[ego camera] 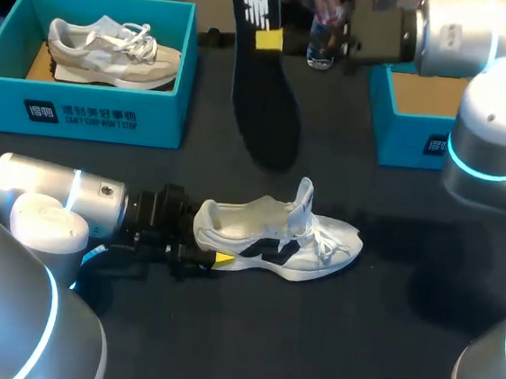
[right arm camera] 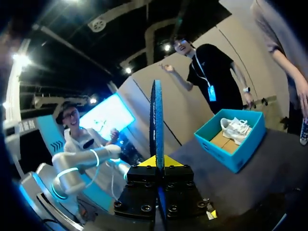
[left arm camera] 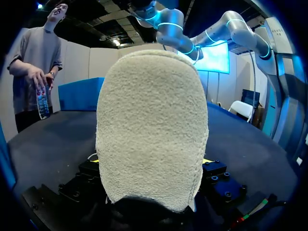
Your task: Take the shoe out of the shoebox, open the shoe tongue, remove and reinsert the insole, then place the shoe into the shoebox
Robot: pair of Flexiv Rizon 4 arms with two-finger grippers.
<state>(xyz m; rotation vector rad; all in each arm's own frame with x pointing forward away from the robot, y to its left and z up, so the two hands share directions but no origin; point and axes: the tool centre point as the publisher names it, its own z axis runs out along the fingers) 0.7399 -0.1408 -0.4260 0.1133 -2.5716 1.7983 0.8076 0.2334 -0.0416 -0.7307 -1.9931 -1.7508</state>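
The white shoe (ego camera: 280,238) is sitting on its sole in the middle of the dark table (ego camera: 326,351), heel pointing left and toe pointing right, with its tongue (ego camera: 305,197) standing up and the laces trailing loose toward the toe. The left arm is coming in low from the near left, and the left gripper (ego camera: 205,255) is clamping the heel. One yellow tip is showing against the near side of the heel, and from that wrist's camera the fuzzy heel lining is filling nearly everything between the fingers.

The black insole (ego camera: 263,91) is hanging in the air above the far middle of the table, well clear of the shoe, with its long side running roughly up and down. The right arm is reaching across from the far right, and the right gripper (ego camera: 271,39) is pinching the insole near its upper end. From that wrist the insole (right arm camera: 156,120) is showing edge-on, squeezed between the two fingers.

At the far left, a teal shoebox (ego camera: 80,112) is sitting open with a beige shoe (ego camera: 114,48) lying inside it. At the far right, a second teal box (ego camera: 408,138) is showing its brown floor, partly hidden behind the right arm.
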